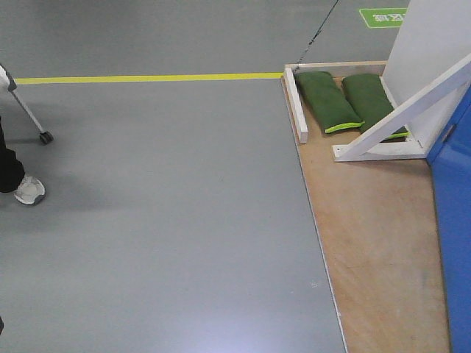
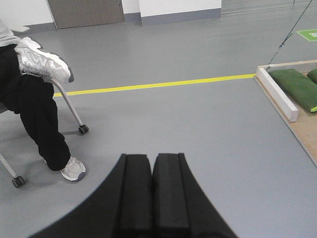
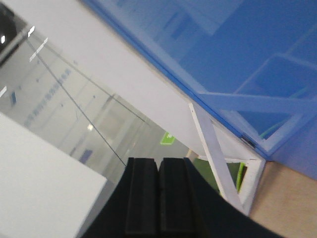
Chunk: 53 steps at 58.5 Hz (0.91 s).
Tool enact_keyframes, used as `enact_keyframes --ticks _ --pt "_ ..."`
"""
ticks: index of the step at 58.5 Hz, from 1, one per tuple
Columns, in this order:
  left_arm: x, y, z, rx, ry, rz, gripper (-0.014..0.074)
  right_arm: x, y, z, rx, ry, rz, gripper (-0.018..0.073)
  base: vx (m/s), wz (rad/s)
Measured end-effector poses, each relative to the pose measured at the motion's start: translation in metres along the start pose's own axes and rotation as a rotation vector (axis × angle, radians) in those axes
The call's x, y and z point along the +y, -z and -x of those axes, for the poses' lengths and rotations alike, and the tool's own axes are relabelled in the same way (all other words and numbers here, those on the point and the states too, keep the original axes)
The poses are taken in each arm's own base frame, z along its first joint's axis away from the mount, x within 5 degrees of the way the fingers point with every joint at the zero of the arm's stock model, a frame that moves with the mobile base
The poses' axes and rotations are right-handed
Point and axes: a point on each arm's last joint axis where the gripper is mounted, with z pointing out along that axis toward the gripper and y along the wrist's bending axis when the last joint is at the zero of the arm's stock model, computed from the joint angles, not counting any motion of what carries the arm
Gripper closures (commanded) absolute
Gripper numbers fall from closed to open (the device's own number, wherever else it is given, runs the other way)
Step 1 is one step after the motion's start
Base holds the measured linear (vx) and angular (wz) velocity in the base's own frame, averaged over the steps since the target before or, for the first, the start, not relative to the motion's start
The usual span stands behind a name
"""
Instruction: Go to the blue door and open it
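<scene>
— Your fingers, how do they stand?

— My left fingers (image 2: 136, 191) are closed, the two black pads pressed flat together with nothing between them, hanging over the grey floor (image 2: 198, 129). My right fingers (image 3: 142, 193) are closed the same way and hold nothing. They are tipped at a slant, with the blue door (image 3: 237, 59) filling the upper right of that wrist's view.

— Where is it from the front?

— At the far right edge. There the blue door (image 1: 455, 220) shows only as a narrow upright strip standing on the wooden platform (image 1: 375, 243), along its right side.

— What does it look like?

— It is bright blue, flat and glossy. From my right wrist I see pale reflections of white struts in its surface and a lighter blue band along its edge.

— What is around it?

— A white slanted beam (image 1: 412, 103) rises just beside it. Two green sandbags (image 1: 327, 99) lie at the platform's far corner, next to the beam's base. A yellow line (image 1: 147, 77) crosses the floor up to that corner. Well off to my left a seated person (image 2: 34, 114) in black trousers and white shoes is on a wheeled chair.
</scene>
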Motion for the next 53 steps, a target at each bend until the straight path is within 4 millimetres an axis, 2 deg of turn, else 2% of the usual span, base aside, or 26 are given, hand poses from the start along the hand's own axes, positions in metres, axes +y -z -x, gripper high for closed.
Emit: enact_keyframes --ticks 11,24,41,53 --pt "0.0 0.0 0.0 0.0 0.0 0.0 0.0526 0.006 -0.019 0.031 -0.195 -0.244 -0.064 0.0557 0.0 0.0" --pt "0.0 0.0 0.0 0.0 0.0 0.0 0.0526 0.006 -0.037 0.079 -0.508 -0.401 -0.163 0.0557 0.0 0.0" --pt "0.0 0.0 0.0 0.0 0.0 0.0 0.0526 0.002 -0.053 0.146 -0.932 -0.41 -0.274 0.0557 0.0 0.0" --pt "0.0 0.0 0.0 0.0 0.0 0.0 0.0526 0.007 -0.086 0.178 -0.999 -0.403 -0.289 0.0557 0.0 0.0"
